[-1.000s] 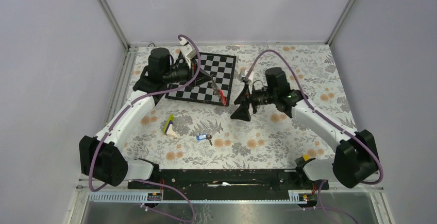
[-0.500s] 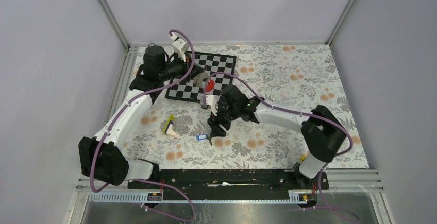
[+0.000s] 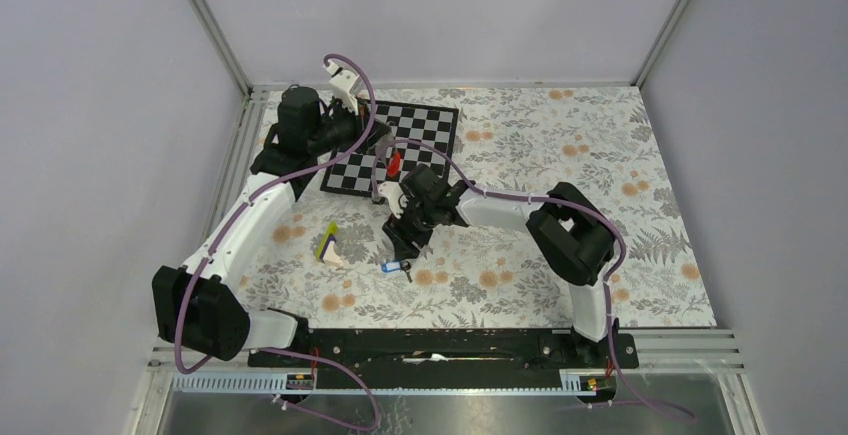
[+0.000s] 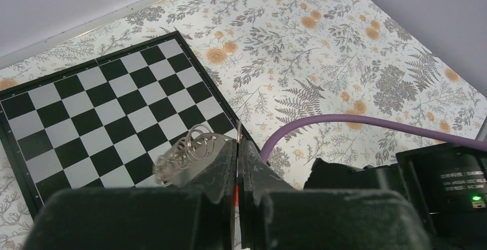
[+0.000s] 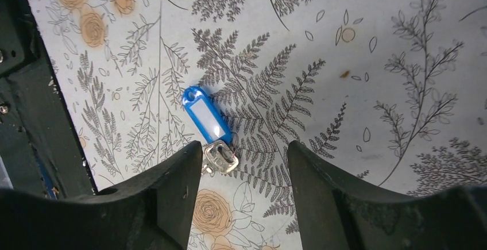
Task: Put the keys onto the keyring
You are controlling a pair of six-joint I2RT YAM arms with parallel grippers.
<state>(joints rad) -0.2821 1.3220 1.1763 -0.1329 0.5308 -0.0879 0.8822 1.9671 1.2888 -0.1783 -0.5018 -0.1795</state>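
Note:
The keys [image 5: 205,114], a blue plastic tag joined to a small metal key, lie flat on the floral table, also seen from above [image 3: 396,267]. My right gripper [image 5: 244,152] hovers just over them, open, with the key head beside its left finger [image 5: 172,187] and the tag ahead of the tips. From above, the right gripper [image 3: 402,247] points down at the keys. My left gripper [image 4: 237,143] is shut on the keyring [image 3: 395,163], held above the chessboard. A red sliver of the keyring's strap [image 4: 235,195] shows between the fingers, and a metal coil [image 4: 190,148] sticks out to their left.
A black-and-white chessboard [image 3: 420,130] lies at the back left of the table. A yellow-purple-white wedge [image 3: 328,243] sits left of the keys. Purple cables arc over both arms. Metal frame rails border the table.
My right arm has swung from right of the chessboard to above the keys, and its jaws have narrowed. My left gripper has shifted back a little with the keyring.

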